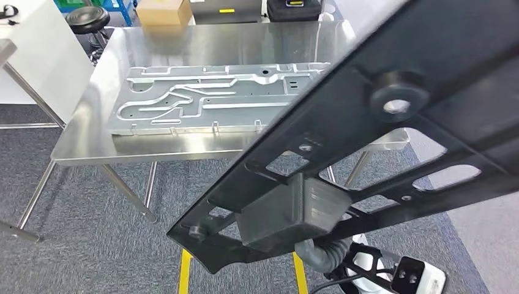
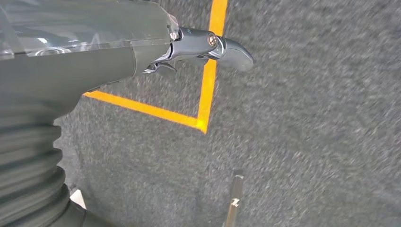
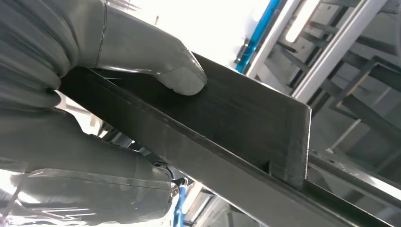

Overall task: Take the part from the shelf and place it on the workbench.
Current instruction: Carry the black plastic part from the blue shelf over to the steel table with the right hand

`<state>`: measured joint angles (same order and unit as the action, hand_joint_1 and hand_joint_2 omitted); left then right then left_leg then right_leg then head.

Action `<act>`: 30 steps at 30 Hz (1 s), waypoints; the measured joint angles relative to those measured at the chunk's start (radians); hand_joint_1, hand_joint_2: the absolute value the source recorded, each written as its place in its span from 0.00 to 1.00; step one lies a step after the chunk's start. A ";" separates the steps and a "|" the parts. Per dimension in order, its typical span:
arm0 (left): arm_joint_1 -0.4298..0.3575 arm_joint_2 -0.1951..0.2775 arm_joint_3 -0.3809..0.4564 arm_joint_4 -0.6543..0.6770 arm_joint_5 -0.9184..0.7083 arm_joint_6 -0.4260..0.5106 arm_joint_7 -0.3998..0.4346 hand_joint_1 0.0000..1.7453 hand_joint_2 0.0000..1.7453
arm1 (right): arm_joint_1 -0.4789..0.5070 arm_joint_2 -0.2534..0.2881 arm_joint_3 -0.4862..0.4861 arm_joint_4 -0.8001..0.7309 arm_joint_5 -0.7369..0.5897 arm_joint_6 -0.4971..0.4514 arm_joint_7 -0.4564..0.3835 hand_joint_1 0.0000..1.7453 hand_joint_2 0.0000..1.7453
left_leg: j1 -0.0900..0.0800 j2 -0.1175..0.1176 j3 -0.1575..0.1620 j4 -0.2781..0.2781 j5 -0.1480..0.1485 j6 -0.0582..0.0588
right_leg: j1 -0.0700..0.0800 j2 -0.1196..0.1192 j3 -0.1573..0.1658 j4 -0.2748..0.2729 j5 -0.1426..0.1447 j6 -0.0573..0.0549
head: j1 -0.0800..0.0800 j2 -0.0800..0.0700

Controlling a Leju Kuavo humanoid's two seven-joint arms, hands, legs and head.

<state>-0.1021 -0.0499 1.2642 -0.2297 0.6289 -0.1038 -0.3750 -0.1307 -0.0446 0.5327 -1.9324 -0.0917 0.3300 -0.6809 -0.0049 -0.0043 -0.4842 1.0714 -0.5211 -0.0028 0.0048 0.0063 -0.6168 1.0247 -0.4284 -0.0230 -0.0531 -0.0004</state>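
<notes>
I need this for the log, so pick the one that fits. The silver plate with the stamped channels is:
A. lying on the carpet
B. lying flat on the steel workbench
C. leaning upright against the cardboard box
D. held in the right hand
B: the head view shows the silver plate lying flat on the steel workbench, while the right hand holds the black part in front of it.
</notes>
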 joint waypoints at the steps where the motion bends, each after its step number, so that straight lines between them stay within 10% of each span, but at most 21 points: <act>1: -0.002 0.001 0.000 0.000 0.000 0.000 0.000 0.00 1.00 | 0.000 0.003 -0.003 -0.004 0.000 0.005 0.000 1.00 1.00 | 0.001 0.000 -0.020 0.039 -0.001 -0.004 | -0.003 0.001 0.014 -0.006 -0.005 -0.004 | 0.000 0.000; 6: 0.002 0.007 0.000 0.000 -0.001 0.001 -0.001 0.00 1.00 | 0.007 0.010 -0.010 -0.008 0.004 0.006 0.000 1.00 1.00 | 0.014 0.000 -0.183 0.219 -0.101 -0.027 | -0.009 0.013 0.066 -0.012 -0.047 -0.008 | 0.000 0.000; 11: 0.008 0.011 0.000 0.000 -0.002 0.001 -0.004 0.00 1.00 | 0.017 0.013 -0.018 -0.009 0.024 -0.012 0.000 1.00 1.00 | 0.013 0.004 -0.163 -0.014 0.093 -0.017 | -0.008 0.018 0.129 -0.011 -0.105 0.011 | 0.000 0.000; 14: 0.009 0.012 0.000 0.000 -0.001 0.003 -0.005 0.00 1.00 | 0.021 0.014 -0.021 -0.015 0.029 -0.033 0.000 1.00 1.00 | 0.010 0.003 -0.145 -0.037 0.102 0.007 | -0.006 0.017 0.142 0.001 -0.119 0.029 | 0.000 0.000; 16: 0.008 0.012 0.000 0.000 0.000 0.003 -0.005 0.00 1.00 | 0.021 0.014 -0.021 -0.023 0.033 -0.045 0.000 1.00 1.00 | 0.013 0.003 -0.125 -0.046 0.094 0.020 | -0.008 0.011 0.122 0.056 -0.118 0.036 | 0.000 0.000; 21: 0.008 0.013 0.000 0.000 0.000 0.004 -0.005 0.00 1.00 | 0.019 0.013 -0.022 -0.045 0.077 -0.138 0.000 1.00 1.00 | 0.013 0.003 -0.077 -0.050 0.052 0.030 | -0.012 0.004 -0.060 0.271 -0.211 0.053 | 0.000 0.000; 23: 0.008 0.014 0.000 0.000 0.000 0.003 -0.005 0.00 1.00 | -0.002 0.012 -0.025 -0.048 0.086 -0.182 0.000 1.00 1.00 | 0.012 0.002 -0.046 -0.050 0.029 0.027 | -0.011 0.003 -0.072 0.206 -0.168 0.048 | 0.000 0.000; 27: 0.004 0.014 0.000 0.000 -0.001 -0.001 -0.007 0.00 1.00 | -0.055 0.008 -0.065 -0.063 0.112 -0.257 0.000 1.00 1.00 | 0.006 0.000 0.000 -0.049 -0.014 0.013 | -0.001 0.004 -0.051 0.028 0.017 0.020 | 0.000 0.000; 30: -0.002 0.016 0.000 0.000 -0.001 -0.002 -0.009 0.00 1.00 | -0.103 0.006 -0.116 -0.073 0.113 -0.297 0.000 1.00 1.00 | 0.005 -0.001 0.008 -0.026 -0.015 -0.003 | -0.003 0.008 -0.028 0.013 0.015 0.005 | 0.000 0.000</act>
<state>-0.1041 -0.0339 1.2642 -0.2293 0.6279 -0.1061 -0.3844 -0.2342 -0.0388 0.4165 -2.0057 0.0214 0.0331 -0.6808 0.0001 -0.0055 -0.4764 1.0451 -0.5357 -0.0059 0.0014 0.0141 -0.6450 1.0377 -0.4130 -0.0176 -0.0531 -0.0004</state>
